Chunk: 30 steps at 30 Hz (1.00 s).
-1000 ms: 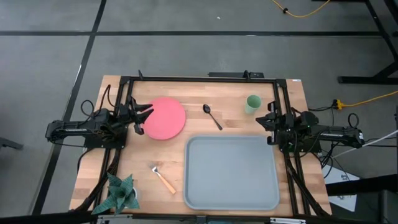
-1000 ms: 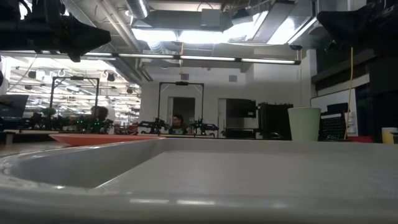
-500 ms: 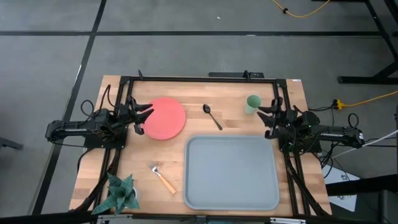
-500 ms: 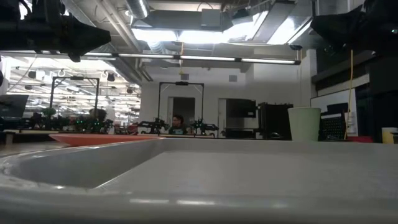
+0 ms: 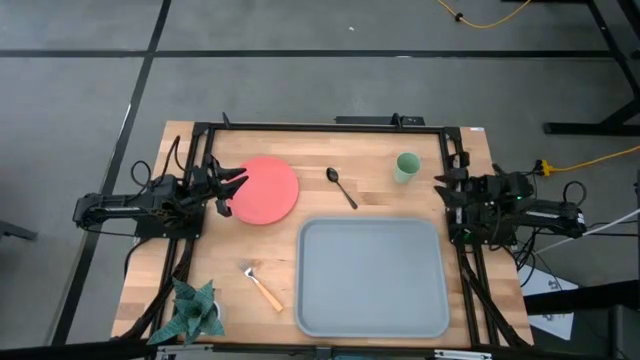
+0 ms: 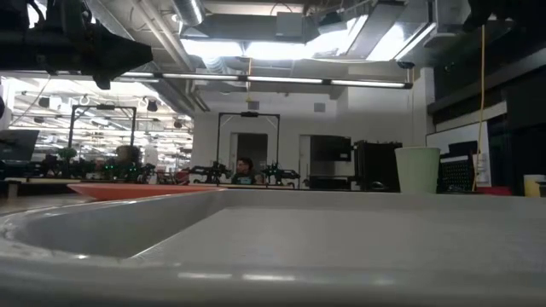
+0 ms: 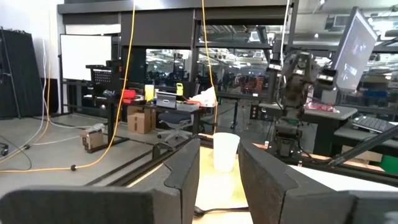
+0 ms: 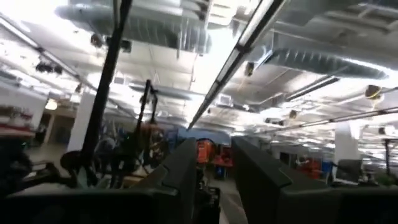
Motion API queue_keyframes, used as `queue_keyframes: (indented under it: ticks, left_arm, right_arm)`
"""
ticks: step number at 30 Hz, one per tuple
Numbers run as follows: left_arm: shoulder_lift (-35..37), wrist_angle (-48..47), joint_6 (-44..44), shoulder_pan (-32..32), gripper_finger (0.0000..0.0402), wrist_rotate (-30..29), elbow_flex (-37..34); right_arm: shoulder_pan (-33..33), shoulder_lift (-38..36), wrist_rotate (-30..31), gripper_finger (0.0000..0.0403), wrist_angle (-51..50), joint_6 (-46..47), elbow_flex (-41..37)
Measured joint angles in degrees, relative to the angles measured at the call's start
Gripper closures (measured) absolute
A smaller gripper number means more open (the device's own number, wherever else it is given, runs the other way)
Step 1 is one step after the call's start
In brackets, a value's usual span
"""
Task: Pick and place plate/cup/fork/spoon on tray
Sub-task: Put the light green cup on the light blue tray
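The coral-red plate [image 5: 265,189] lies flat at the table's far left. The dark spoon [image 5: 341,187] lies beside it toward the right, and the pale green cup [image 5: 406,166] stands upright at the far right. The orange-handled fork [image 5: 262,287] lies near the front, left of the grey-blue tray [image 5: 372,277]. My left gripper [image 5: 230,192] is open and empty, above the plate's left edge. Its wrist view looks across the table at the cup [image 7: 225,152]. My right gripper [image 5: 447,203] is open and empty, right of the tray's far right corner, tipped up toward the ceiling [image 8: 216,180].
A green folded-paper plant [image 5: 190,312] stands at the front left corner. A black frame [image 5: 320,127] runs along the table's far edge and sides. In the low view the tray's rim [image 6: 299,247] fills the foreground, with the plate [image 6: 128,191] and cup [image 6: 417,170] behind it.
My right gripper has drawn back toward the table's right edge and tipped upward, leaving the top of the low view. The left arm and all the tableware have kept still.
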<state>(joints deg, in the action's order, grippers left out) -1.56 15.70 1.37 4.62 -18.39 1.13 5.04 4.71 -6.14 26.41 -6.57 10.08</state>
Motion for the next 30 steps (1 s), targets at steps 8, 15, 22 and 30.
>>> queue_keyframes:
  ticks: [8,15,22,30]
  left_arm:
    - [0.0,0.0,0.0,0.0,0.0296,0.0,0.0]
    - [0.0,0.0,0.0,0.0,0.0296,0.0,0.0]
    - [0.0,0.0,-0.5,0.0,0.0296,-0.3,0.0]
    - [0.0,0.0,-0.5,0.0,0.0296,-0.5,0.0]
  right_arm:
    - [0.0,5.4,13.5,0.0296,-32.4,6.1,14.4]
    - [0.0,15.0,15.9,0.0296,-53.4,17.0,23.5]
    - [0.0,26.5,20.4,0.0296,-69.6,18.8,32.3]
    - [0.0,35.6,27.5,0.0296,-81.5,24.1,38.9]
